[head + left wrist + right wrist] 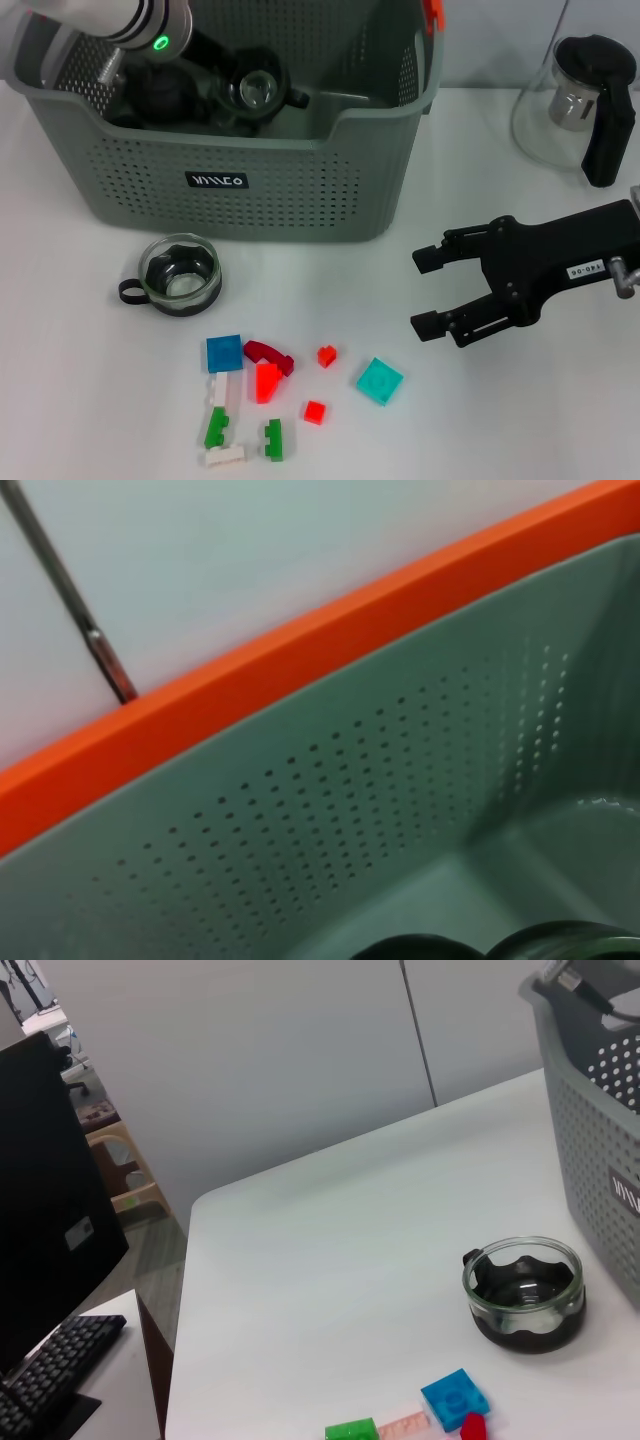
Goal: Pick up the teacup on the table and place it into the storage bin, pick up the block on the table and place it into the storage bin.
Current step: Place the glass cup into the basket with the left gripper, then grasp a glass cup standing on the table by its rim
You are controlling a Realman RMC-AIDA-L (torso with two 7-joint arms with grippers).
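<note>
The left end effector [205,75] is reaching down inside the storage bin [300,185] among cups — its grip I cannot tell. The right end effector [428,292] is hovering open; beyond its tips the teacup [180,274] is sitting on the bench [80,400] — swinging across risks scattering nearby blocks [380,381].

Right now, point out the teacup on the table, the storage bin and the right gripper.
teacup [181,275], head view, glass rim.
storage bin [300,190], head view, front wall.
right gripper [428,291], head view, between fingertips.
</note>
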